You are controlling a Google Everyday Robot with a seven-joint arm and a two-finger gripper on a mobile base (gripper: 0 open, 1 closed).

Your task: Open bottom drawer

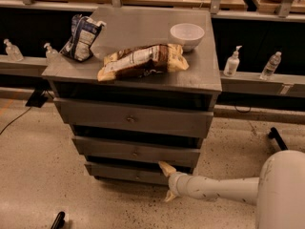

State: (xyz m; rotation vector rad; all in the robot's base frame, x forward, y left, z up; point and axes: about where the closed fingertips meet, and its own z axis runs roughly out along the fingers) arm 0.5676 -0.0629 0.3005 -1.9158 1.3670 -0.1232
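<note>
1. Bottom drawer (pixel 114 171) is the lowest front, at 6 o'clock from the middle drawer (pixel 105 148). It looks shut.
2. Gripper (pixel 168 182) is at 3 o'clock of the knob (pixel 138 177), by the drawer's right end. Its fingers are spread apart and hold nothing.
3. Step: reaching. The next move likely calls for shifting toward 9 o'clock, pinching the knob and pulling straight out.

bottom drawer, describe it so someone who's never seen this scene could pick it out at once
Find the grey cabinet with snack bags on top. Of its three stacked drawer fronts, the bottom drawer is the lowest, with the robot's pincer at its right end. It is the narrowest and shallowest.
</note>
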